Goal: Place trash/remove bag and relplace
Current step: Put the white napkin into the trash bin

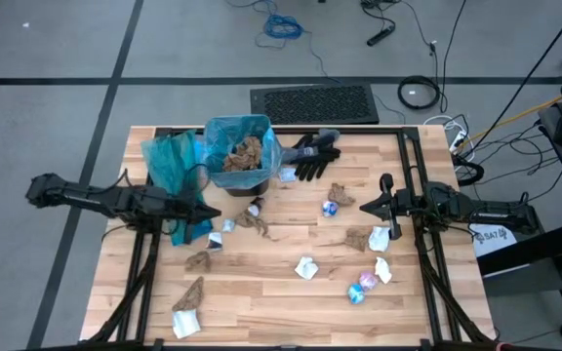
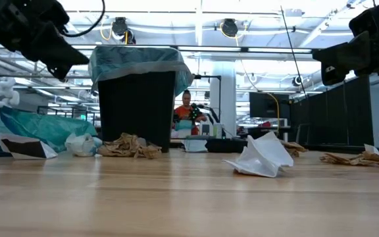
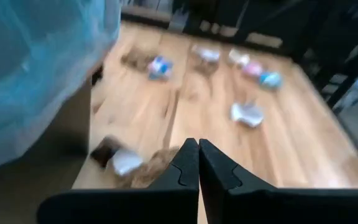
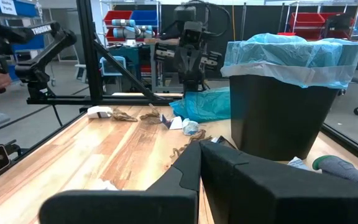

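A black bin (image 1: 240,161) (image 2: 137,99) (image 4: 283,112) lined with a blue bag stands at the table's far middle, with brown paper inside. Crumpled scraps lie over the table: white paper (image 1: 305,267) (image 2: 263,157), brown paper (image 1: 195,260) (image 2: 129,147), shiny wrappers (image 1: 362,286) (image 3: 159,66). My left gripper (image 1: 208,210) (image 3: 199,155) is shut and hangs above the table, on the bin's near left side. My right gripper (image 1: 367,207) (image 4: 201,154) is shut too, raised over the right half and pointing at the bin. Neither touches anything.
A loose blue bag (image 1: 172,164) (image 2: 41,128) lies left of the bin, partly under my left arm. Black gloves (image 1: 312,154) lie to the bin's right. A person (image 2: 186,113) stands in the room beyond. The wood at the near middle (image 1: 261,302) is bare.
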`<state>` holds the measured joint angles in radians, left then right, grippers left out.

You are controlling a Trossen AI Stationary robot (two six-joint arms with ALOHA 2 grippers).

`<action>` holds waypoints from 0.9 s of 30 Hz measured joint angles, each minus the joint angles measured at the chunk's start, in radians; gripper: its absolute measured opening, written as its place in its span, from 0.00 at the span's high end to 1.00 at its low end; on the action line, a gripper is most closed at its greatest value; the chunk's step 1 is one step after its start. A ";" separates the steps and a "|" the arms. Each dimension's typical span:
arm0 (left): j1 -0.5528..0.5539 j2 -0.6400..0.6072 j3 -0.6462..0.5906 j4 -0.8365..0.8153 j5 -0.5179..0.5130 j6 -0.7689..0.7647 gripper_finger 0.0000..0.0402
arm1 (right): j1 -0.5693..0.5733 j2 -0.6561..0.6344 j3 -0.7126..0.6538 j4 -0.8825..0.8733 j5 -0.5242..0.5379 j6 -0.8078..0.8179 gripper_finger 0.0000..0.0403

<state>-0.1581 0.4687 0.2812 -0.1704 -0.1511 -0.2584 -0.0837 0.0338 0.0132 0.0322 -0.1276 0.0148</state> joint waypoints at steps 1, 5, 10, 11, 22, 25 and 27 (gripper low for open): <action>-0.011 0.028 0.021 -0.011 -0.017 -0.020 1.00 | 0.000 0.000 0.000 0.000 0.000 0.000 1.00; -0.067 0.146 0.088 -0.049 -0.068 -0.125 1.00 | 0.000 0.000 0.000 0.000 0.000 0.000 1.00; -0.156 0.281 0.177 -0.135 -0.150 -0.266 1.00 | 0.000 0.000 0.000 0.000 0.000 0.000 1.00; -0.174 0.307 0.195 -0.154 -0.173 -0.303 1.00 | 0.000 0.000 0.000 0.000 0.000 0.000 1.00; -0.283 0.550 0.381 -0.360 -0.260 -0.599 1.00 | 0.000 0.000 0.000 0.000 0.001 0.000 1.00; -0.280 0.592 0.387 -0.365 -0.261 -0.628 1.00 | 0.000 0.000 0.000 0.000 0.001 0.000 1.00; -0.277 0.618 0.387 -0.362 -0.261 -0.654 1.00 | 0.000 0.000 0.000 0.000 0.001 0.000 1.00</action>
<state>-0.4356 1.0869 0.6678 -0.5324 -0.4121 -0.9128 -0.0834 0.0338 0.0132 0.0322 -0.1268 0.0149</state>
